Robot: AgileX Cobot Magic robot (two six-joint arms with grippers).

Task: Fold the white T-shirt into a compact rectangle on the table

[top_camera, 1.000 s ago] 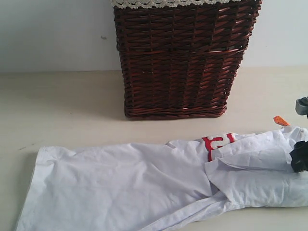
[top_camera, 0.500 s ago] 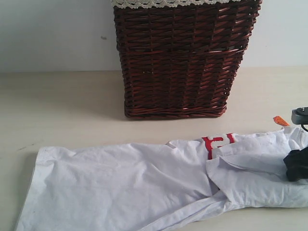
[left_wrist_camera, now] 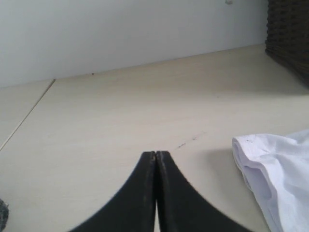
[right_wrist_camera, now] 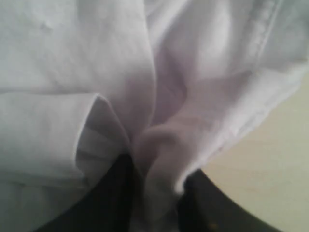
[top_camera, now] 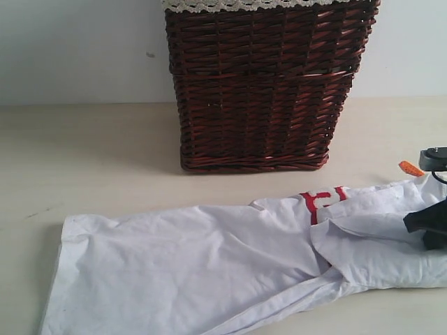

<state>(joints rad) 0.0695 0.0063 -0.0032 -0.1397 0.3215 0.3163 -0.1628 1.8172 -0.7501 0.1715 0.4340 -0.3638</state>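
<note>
The white T-shirt (top_camera: pixel 209 265) lies stretched across the table (top_camera: pixel 91 153), with part of its red patch (top_camera: pixel 321 201) showing and the orange neck tag (top_camera: pixel 410 167) at the far right. At the right edge my right gripper (top_camera: pixel 427 227) is on the shirt's folded collar end. The right wrist view shows a bunched fold of the white cloth (right_wrist_camera: pixel 96 58) pinched between the dark fingers of that gripper (right_wrist_camera: pixel 157 188). My left gripper (left_wrist_camera: pixel 156 153) is shut and empty, above bare table beside the shirt's hem (left_wrist_camera: pixel 275 174). It is out of the exterior view.
A dark brown wicker basket (top_camera: pixel 265 84) with cream lace trim stands at the back middle against the pale wall, just behind the shirt. Its corner (left_wrist_camera: pixel 289 29) shows in the left wrist view. Bare table (top_camera: pixel 84 139) lies left of the basket.
The right gripper's jaws have closed on a fold of the shirt. The whole shirt has slid a little to the right, its left hem included. The left gripper has stayed shut.
</note>
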